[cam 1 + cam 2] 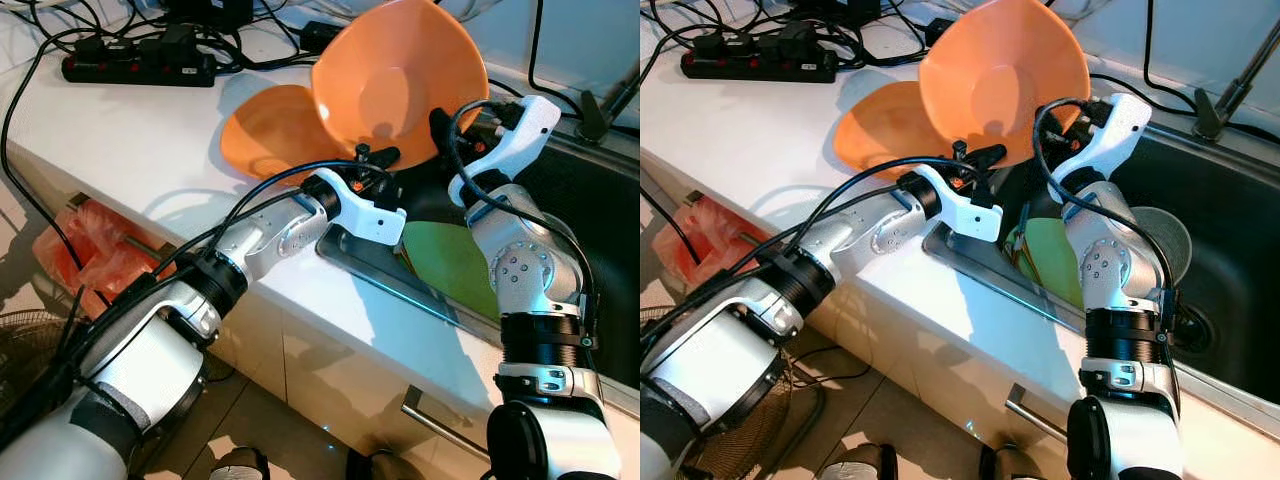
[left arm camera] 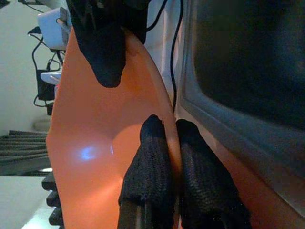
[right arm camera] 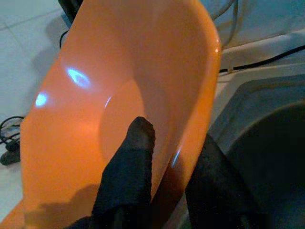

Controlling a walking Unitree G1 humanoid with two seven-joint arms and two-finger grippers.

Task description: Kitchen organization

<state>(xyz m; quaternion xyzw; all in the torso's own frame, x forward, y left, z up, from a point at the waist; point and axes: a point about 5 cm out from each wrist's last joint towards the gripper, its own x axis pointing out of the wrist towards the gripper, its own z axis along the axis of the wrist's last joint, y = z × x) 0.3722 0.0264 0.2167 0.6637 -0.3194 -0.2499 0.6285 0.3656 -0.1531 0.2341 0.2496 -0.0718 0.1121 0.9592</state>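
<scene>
The white counter [image 1: 130, 140] runs from the back wall to its front edge, with cabinet fronts and a bar handle [image 1: 440, 420] below. Its surface lies bare between the power strip and the front edge. Set into it on the robot's right is a dark sink [image 1: 1200, 250] with a metal rim, and a faucet base [image 1: 1220, 100] stands at its back edge.

An orange bowl [image 1: 395, 80] is held tilted on edge above the near left corner of the sink, its open side facing the camera. Only the left hand grips it. The left hand [image 2: 167, 157] is closed on the lower rim, one finger inside and one outside the wall. The right hand [image 3: 167, 167] is open around the rim at the bowl's right side, one finger [image 3: 133, 157] over the inner face.

Just behind and to the left, a second orange bowl [image 1: 270, 130] rests on the counter, close to the held bowl. Inside the sink, under the held bowl, a green plate [image 1: 1055, 260] leans near the left wall, with a grey dish [image 1: 1165, 235] beside it.

A black power strip [image 1: 140, 65] with plugs and tangled cables sits at the counter's far left. An orange bag [image 1: 85, 250] hangs below the counter's front edge.
</scene>
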